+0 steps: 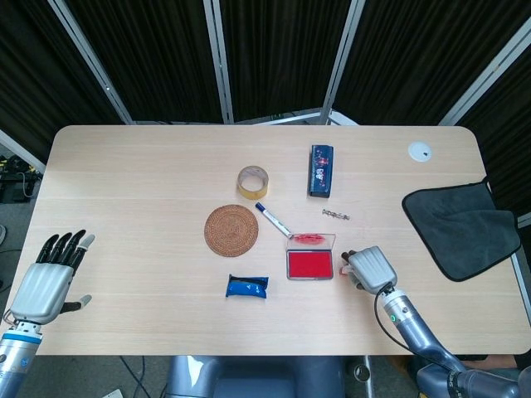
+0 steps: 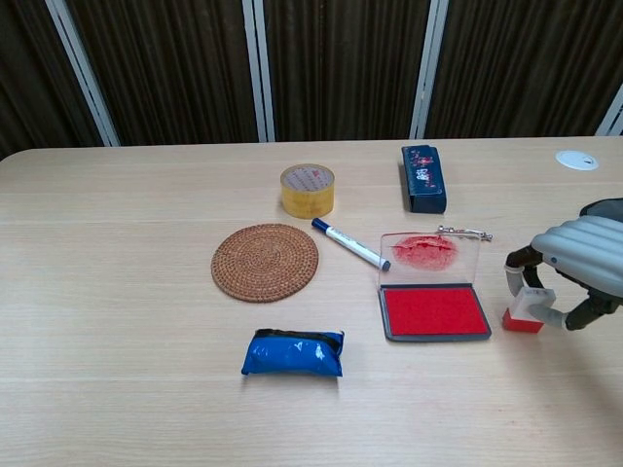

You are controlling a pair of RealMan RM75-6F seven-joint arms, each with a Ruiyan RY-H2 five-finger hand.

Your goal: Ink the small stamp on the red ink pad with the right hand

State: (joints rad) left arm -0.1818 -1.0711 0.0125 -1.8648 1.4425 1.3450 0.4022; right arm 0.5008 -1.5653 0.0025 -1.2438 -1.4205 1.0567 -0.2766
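The red ink pad point(image 2: 434, 311) lies open in its dark tray, its clear lid point(image 2: 429, 254) raised behind it; in the head view the red ink pad point(image 1: 309, 264) sits at the table's middle. The small stamp point(image 2: 527, 309), clear-topped with a red base, stands on the table just right of the pad. My right hand point(image 2: 581, 261) pinches the stamp between thumb and a finger; in the head view the right hand point(image 1: 370, 269) covers most of the stamp point(image 1: 344, 269). My left hand point(image 1: 46, 279) hovers open at the table's left front edge, fingers spread, holding nothing.
A woven coaster point(image 2: 265, 262), a blue-capped marker point(image 2: 349, 243), a tape roll point(image 2: 307, 189), a blue packet point(image 2: 292, 352), a dark blue case point(image 2: 422, 177) and a small chain point(image 1: 335, 214) lie around the pad. A grey cloth point(image 1: 461, 228) hangs at the right edge.
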